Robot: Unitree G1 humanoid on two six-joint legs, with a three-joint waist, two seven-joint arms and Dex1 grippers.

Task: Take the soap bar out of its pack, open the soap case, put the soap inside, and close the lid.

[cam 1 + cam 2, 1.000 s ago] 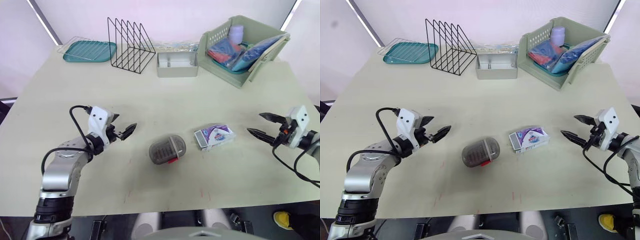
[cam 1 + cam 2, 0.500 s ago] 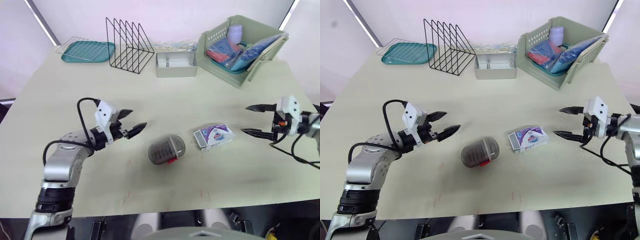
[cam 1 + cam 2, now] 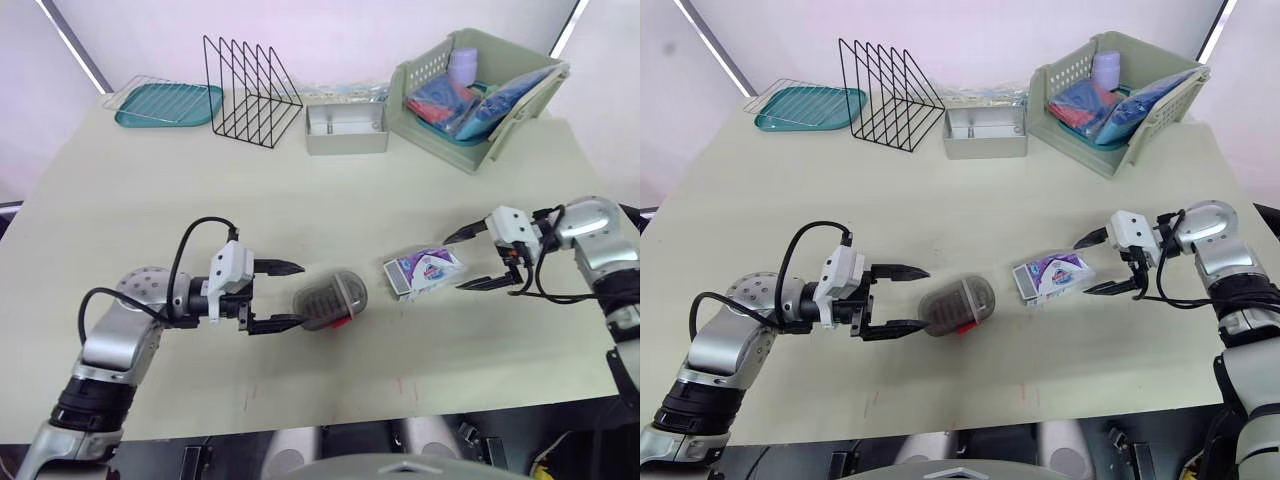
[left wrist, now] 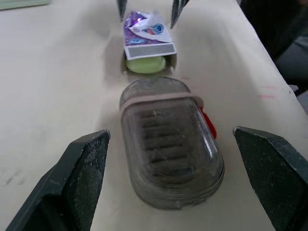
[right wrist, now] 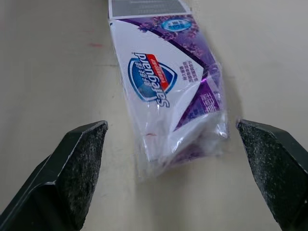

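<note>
I am holding the left gripper (image 3: 292, 293) with its fingers spread wide either side of the soap case (image 3: 332, 297), not touching, ready to steady it. The right gripper (image 3: 455, 263) is likewise gaping around the crumpled end of the soap pack (image 3: 424, 270). The green soap bar (image 4: 146, 64) is peeking from the pack's open end, facing the case. The case lid looks shut, though I cannot be sure. Both are lying mid-table (image 3: 330, 190), with a wire rack (image 3: 250, 75), teal tray (image 3: 165, 103), tin (image 3: 346, 128) and basket (image 3: 425, 68) sitting along the far edge.
</note>
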